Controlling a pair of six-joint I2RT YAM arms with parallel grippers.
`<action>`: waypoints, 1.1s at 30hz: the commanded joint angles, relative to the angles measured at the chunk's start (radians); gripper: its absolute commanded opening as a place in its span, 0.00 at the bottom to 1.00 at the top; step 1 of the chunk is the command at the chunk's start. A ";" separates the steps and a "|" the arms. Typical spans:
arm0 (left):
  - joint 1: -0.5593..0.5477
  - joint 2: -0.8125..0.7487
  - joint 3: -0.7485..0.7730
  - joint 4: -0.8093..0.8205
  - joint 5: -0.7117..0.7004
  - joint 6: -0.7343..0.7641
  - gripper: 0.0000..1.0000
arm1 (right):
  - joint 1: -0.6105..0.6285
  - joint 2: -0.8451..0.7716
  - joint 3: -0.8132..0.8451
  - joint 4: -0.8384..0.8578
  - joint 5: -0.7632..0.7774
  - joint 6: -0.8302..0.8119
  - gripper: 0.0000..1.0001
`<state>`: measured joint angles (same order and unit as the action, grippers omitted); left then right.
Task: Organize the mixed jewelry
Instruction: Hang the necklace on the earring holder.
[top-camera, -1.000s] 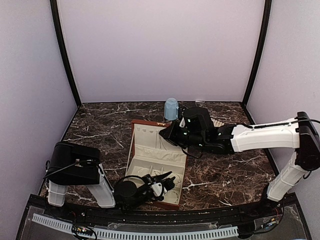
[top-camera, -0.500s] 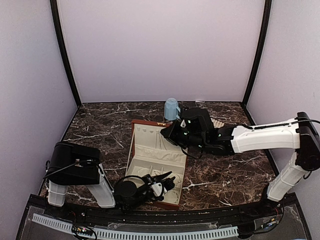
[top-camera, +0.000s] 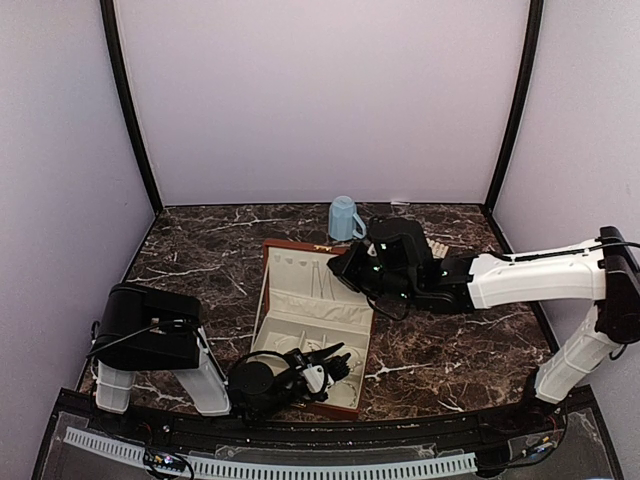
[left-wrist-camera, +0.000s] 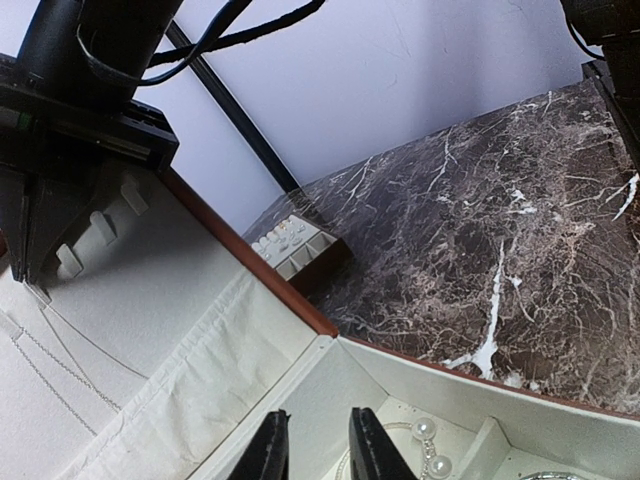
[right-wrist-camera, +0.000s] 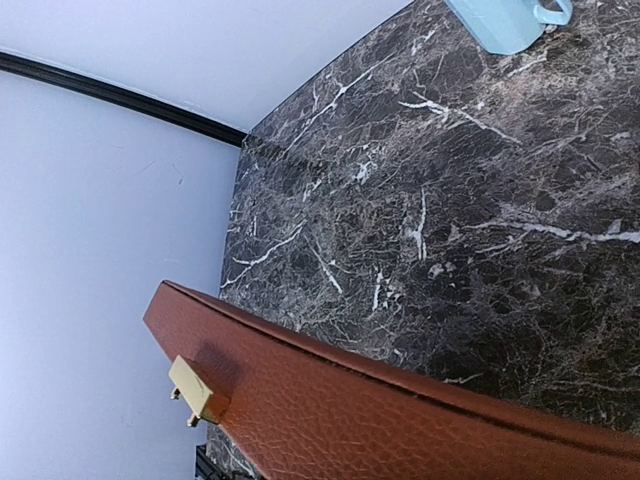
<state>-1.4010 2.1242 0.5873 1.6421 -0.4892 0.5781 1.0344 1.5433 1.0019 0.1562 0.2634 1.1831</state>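
Note:
The reddish-brown, cream-lined box (top-camera: 300, 325) lies open mid-table. My left gripper (top-camera: 338, 362) hovers over its near compartments. In the left wrist view its black fingers (left-wrist-camera: 375, 445) stand a little apart with only cream lining showing between them. Jewelry lies close by: two small pearls (left-wrist-camera: 432, 447) beside the right-hand finger and thin chains (left-wrist-camera: 60, 350) on the lid lining. My right gripper (top-camera: 335, 266) is at the raised lid's far edge. Its fingers do not show in its own view, which shows the lid's leather back (right-wrist-camera: 400, 420) and brass clasp (right-wrist-camera: 197, 391) in its lower part. Whether it pinches anything is hidden.
A blue mug (top-camera: 343, 218) stands upside down behind the box. A flat cream slotted tray (left-wrist-camera: 290, 243) lies right of the box, mostly behind the right arm (top-camera: 500, 280) in the top view. Dark marble table (top-camera: 450, 350) is bounded by pale walls.
The right arm has shifted slightly to the right, so more of the mug shows. The left gripper has not moved.

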 joint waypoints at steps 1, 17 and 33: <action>-0.022 0.038 -0.020 -0.064 0.003 -0.020 0.24 | -0.016 -0.030 -0.012 -0.004 0.099 0.029 0.00; -0.022 0.040 -0.021 -0.057 -0.002 -0.020 0.24 | -0.004 -0.028 -0.020 -0.104 0.080 0.089 0.00; -0.023 0.051 -0.015 -0.045 -0.006 -0.010 0.24 | -0.002 -0.036 -0.013 -0.132 0.062 0.078 0.23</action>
<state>-1.4010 2.1262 0.5880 1.6440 -0.4931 0.5789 1.0420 1.5219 1.0000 0.1040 0.2764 1.2652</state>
